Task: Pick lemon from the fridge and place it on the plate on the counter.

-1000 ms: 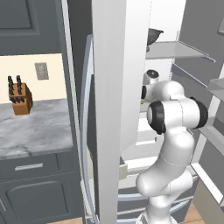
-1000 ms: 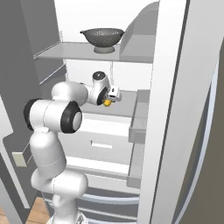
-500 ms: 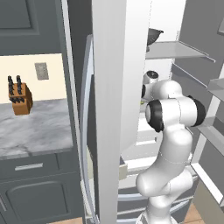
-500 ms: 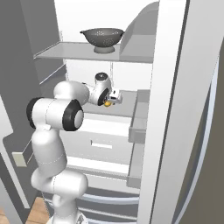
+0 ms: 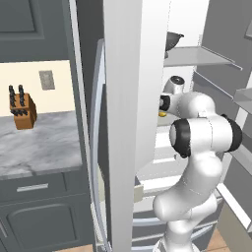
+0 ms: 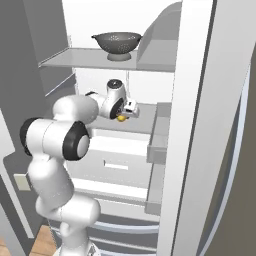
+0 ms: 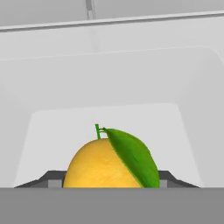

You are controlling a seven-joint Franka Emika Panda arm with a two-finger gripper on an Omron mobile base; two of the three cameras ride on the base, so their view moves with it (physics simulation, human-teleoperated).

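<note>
Deep inside the fridge (image 6: 200,125), the gripper (image 6: 126,114) sits right at the lemon (image 7: 103,164), with a dark finger tip on each side of it. The tips are squeezing it. The lemon is round and could roll off or slip out if the hold is weak. It is held just above a grey shelf (image 6: 145,125), below a strainer (image 6: 116,44). Outside, the marble counter (image 5: 39,145) holds a knife block (image 5: 22,108).

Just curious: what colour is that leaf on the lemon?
Green, on a yellow-orange lemon; the leaf and its short stem show best in the hand view.
</note>
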